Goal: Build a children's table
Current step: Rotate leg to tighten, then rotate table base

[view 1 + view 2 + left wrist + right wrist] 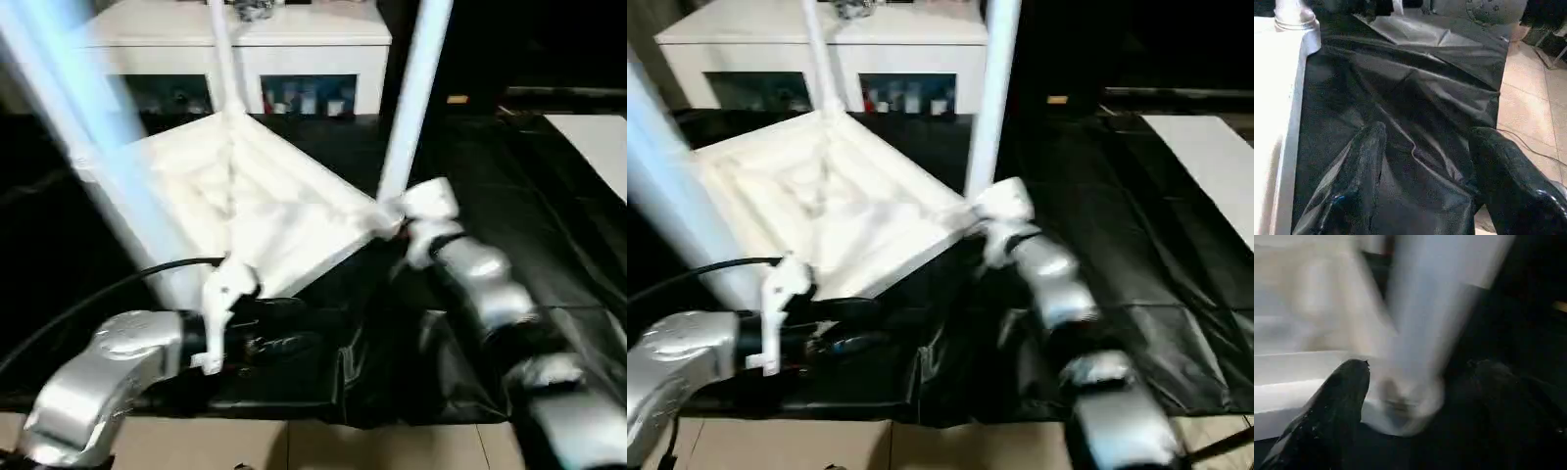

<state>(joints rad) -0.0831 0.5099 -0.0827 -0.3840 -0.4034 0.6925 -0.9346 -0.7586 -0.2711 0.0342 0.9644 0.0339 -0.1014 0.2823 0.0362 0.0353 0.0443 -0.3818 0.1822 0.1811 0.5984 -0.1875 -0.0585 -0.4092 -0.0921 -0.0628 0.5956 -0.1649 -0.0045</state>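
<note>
Silver forearms foreground, head view; table top (260, 201) upside down on black sheet (1136, 245), legs (416, 93) up, white cabinet (294, 44) behind. Left wrist: left gripper (1425, 161) jaws apart, empty. Right wrist: right gripper (1415, 391) jaws wide, astride leg base.

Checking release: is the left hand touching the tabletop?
Apart. In the left wrist view the left hand has both fingers open over black sheet, with sheet showing between them and the tabletop edge.
</note>
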